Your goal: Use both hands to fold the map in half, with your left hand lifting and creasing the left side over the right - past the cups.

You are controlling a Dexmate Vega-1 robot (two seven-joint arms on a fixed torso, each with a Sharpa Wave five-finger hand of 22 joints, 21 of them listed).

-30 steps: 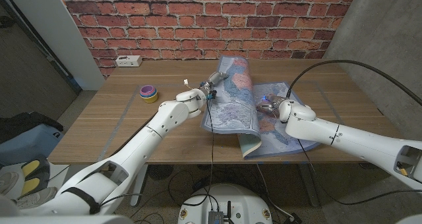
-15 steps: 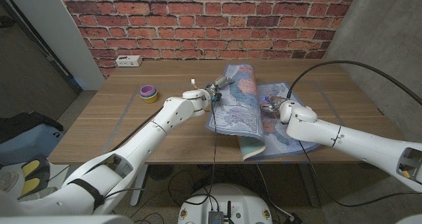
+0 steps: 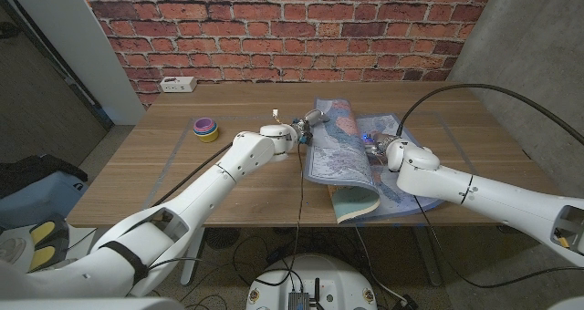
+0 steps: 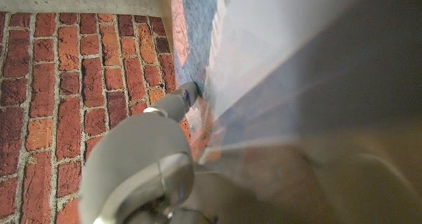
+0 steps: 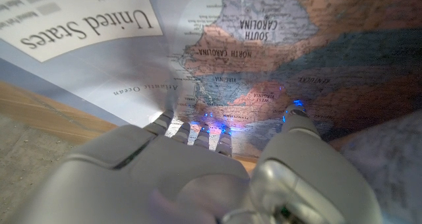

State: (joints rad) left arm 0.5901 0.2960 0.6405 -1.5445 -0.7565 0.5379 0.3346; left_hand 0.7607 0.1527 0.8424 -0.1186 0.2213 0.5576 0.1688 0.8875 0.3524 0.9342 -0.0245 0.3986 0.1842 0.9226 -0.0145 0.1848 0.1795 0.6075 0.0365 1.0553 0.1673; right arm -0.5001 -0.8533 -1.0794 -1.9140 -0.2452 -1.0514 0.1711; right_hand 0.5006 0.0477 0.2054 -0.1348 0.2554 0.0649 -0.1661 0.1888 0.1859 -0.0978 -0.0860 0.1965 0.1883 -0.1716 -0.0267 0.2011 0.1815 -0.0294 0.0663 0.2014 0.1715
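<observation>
Colourful paper map (image 3: 351,146), we see, lies half-folded on the wooden surface (image 3: 182,164), its left side held raised by our left hand (image 3: 299,128), our right hand (image 3: 377,146) pressing it down.

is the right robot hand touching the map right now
Touching. In the right wrist view the right robot hand has its fingertips pressed onto the map, with no gap visible. In the head view it sits on the map's right half.

Map (image 3: 342,146) half-folded on table, left side raised; cups (image 3: 206,128) stacked.
</observation>
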